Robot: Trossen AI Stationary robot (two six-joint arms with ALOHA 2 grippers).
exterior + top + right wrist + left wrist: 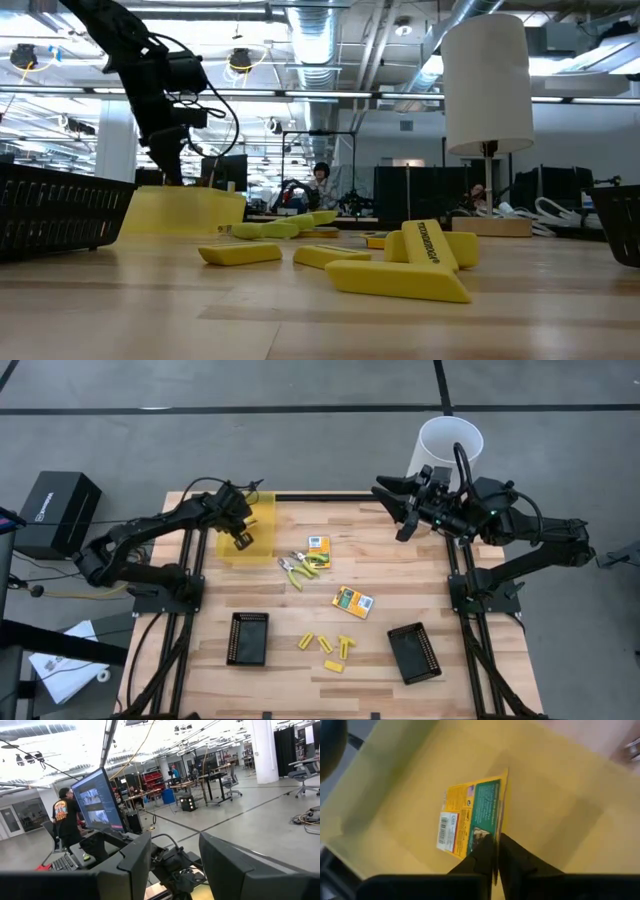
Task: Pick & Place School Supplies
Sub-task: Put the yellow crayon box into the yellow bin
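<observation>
One packet (472, 815) pinched in left pincer (495, 857) over yellow container (262, 525); next: release. Right pincer (172, 865) spread, idle.

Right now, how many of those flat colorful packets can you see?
3. One packet is shut in the left pincer over the yellow container. A second lies beside the pliers; a third lies mid-table. None looks hidden.
</observation>
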